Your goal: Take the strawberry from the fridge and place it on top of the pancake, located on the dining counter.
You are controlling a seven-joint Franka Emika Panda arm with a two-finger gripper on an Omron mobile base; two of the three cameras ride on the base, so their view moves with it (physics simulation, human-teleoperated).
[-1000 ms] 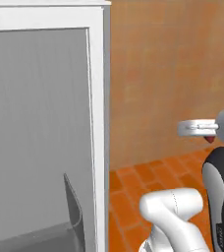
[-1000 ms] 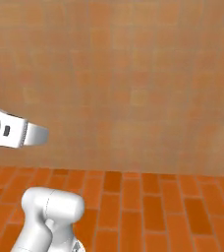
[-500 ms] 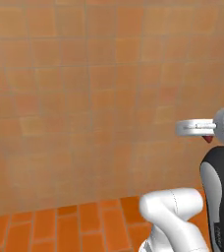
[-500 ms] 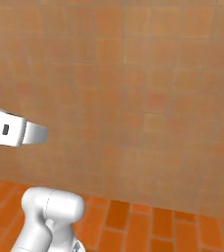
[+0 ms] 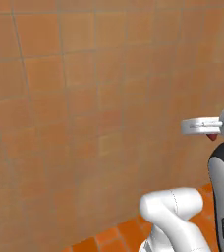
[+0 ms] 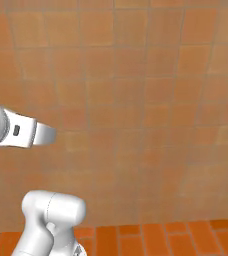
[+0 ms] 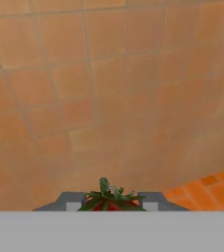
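In the hand view my gripper (image 7: 110, 203) is shut on the strawberry (image 7: 109, 197). Its green leafy top and a sliver of red show between the two dark fingertips (image 7: 72, 201). The left base view shows a small red tip of the strawberry (image 5: 212, 137) just under the white hand at the right edge. The hand is held high in front of a tiled wall. The fridge, the pancake and the dining counter are out of view.
An orange-brown tiled wall (image 5: 84, 108) spans both base views and stands close ahead. A strip of orange brick floor (image 6: 186, 237) runs along the bottom. My own white arm base (image 6: 51, 220) rises at the lower edge.
The whole picture has swept sideways: the base has turned, and the grey fridge side has slid out of the left base view. The arm's pose and its grip are unchanged.
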